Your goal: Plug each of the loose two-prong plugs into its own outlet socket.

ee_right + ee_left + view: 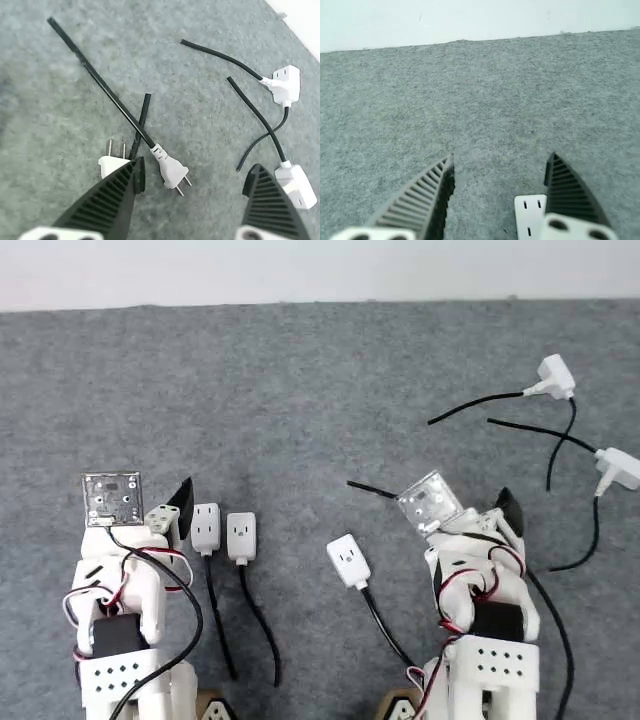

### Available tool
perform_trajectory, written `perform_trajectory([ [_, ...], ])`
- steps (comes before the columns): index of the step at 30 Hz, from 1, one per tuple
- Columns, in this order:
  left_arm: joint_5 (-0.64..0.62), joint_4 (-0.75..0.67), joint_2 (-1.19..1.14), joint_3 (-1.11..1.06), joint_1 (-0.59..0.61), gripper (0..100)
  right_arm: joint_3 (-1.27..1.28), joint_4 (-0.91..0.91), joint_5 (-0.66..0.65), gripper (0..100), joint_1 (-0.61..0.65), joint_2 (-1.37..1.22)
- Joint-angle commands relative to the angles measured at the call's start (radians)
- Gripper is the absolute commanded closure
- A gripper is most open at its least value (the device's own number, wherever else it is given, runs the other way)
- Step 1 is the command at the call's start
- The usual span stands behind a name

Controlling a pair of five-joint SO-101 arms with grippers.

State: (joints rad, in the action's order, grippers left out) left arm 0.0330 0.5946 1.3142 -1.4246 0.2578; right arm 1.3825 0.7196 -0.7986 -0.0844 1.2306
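Observation:
Three white outlet sockets lie on the grey mat: one (205, 527) beside my left gripper (172, 510), a second (241, 536) just right of it, a third (349, 561) in the middle. My left gripper (501, 156) is open, high over the mat, with a socket (529, 216) by one finger. My right gripper (197, 167) is open above a white two-prong plug (172, 172) on a black cable. A second plug (112, 162) lies partly behind one finger. In the high view both plugs are hidden under the right arm (495, 515).
Two more white cable heads lie at the far right, one (555, 377) near the back and one (618, 468) nearer; I cannot tell their prongs. Loose black cables (560, 440) cross between them. A white wall (320, 270) borders the mat's far edge.

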Motion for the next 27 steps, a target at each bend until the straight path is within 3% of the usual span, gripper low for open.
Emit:
perform_trajectory([
  [1, 0.011, -0.04, 0.012, -0.001, -0.008, 72, 0.032, -0.087, -0.057, 70.2, -0.013, 0.015],
  [6, 0.011, -0.049, 0.012, -0.013, -0.009, 72, 0.069, -0.13, -0.12, 70.2, -0.056, 0.015],
  [15, 0.012, -0.049, 0.012, -0.025, -0.048, 72, 0.084, -0.168, -0.112, 70.3, -0.12, 0.013],
  [21, 0.012, -0.049, 0.012, -0.027, -0.051, 72, -0.135, 0.122, 0.031, 70.3, -0.11, -0.027],
  [27, 0.012, -0.049, 0.012, -0.027, -0.051, 72, -0.397, 0.202, 0.138, 70.3, -0.091, -0.291],
])
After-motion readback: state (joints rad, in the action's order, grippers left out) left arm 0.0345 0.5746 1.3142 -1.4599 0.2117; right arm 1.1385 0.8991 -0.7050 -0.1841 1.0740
